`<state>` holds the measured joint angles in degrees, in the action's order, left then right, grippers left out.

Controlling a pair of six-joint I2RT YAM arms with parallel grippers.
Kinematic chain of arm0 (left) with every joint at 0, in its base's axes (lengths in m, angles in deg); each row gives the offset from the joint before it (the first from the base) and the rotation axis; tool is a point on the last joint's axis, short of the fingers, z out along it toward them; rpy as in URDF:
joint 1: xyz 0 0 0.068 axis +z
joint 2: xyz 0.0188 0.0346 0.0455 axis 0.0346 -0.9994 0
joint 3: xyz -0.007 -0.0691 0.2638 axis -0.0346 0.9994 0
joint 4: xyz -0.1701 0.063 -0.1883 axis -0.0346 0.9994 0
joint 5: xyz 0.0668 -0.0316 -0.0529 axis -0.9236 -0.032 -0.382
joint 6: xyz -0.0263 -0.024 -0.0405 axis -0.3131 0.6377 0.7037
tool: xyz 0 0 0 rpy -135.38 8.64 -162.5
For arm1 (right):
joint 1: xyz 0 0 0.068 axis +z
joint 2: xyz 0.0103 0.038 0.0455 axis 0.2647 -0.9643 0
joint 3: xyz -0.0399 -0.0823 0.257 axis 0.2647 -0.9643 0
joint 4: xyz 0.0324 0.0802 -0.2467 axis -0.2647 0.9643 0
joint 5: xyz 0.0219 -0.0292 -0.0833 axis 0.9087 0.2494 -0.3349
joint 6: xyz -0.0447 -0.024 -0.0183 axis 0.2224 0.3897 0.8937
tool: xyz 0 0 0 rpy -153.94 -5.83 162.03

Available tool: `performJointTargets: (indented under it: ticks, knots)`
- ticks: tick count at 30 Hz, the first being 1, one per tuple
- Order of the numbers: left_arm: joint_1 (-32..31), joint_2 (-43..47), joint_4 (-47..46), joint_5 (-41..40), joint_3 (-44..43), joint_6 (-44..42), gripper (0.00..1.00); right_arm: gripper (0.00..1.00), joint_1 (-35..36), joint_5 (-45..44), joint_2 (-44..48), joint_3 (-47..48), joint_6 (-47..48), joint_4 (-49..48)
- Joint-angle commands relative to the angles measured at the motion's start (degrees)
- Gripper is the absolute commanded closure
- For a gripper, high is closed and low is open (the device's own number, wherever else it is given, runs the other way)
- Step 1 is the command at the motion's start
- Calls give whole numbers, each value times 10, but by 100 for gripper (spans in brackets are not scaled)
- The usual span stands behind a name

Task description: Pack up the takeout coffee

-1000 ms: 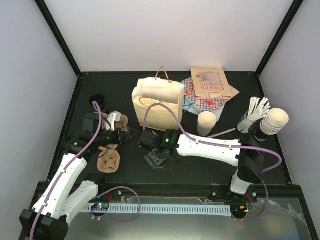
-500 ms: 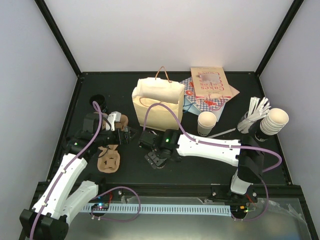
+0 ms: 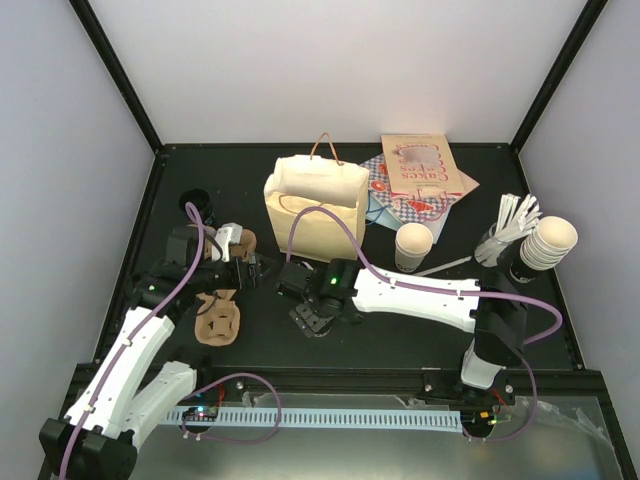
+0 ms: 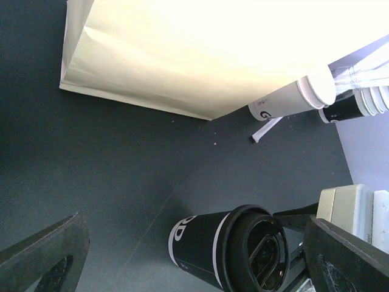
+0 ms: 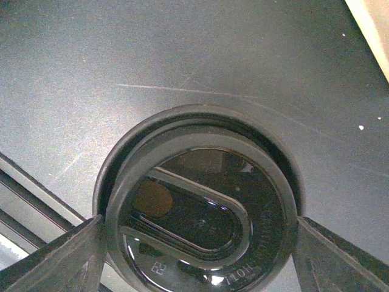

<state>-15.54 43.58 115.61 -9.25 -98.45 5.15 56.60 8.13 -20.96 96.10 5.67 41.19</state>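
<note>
— Takeout coffee (image 4: 234, 249) isn't packed yet. It stands on the tabletop (image 4: 91, 170), lower middle of the overhead view, below the paper bag (image 3: 315, 205).
— And the arms?
— Right fingers (image 5: 55, 258) straddle its lid (image 5: 200, 213), set wide and close against the rim; whether they grip, I can't tell. Left fingers (image 4: 45, 255) gape, empty. Lifting and bagging look to be left.
— Materials?
— A dark cup with a white band and a glossy round plastic lid; the bag is matte tan paper.

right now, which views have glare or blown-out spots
Left wrist: the paper bag is blown out almost to white. Right wrist: small bright glints on the glossy black lid, otherwise dim. Top external: evenly lit and sharp.
</note>
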Motion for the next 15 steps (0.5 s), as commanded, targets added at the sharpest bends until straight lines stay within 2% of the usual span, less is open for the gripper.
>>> performJointTargets:
  ticks: [1, 7, 15]
  knots:
    - [3, 0, -2, 9, -2, -10, 1, 17, 2, -12, -8, -5, -5, -4]
    - [3, 0, 0, -1, -6, -10, 1, 21, 2, -28, 5, 2, -7, 1]
    - [3, 6, 25, -57, -41, -38, 1, 21, -8, -62, 44, 8, -3, 18]
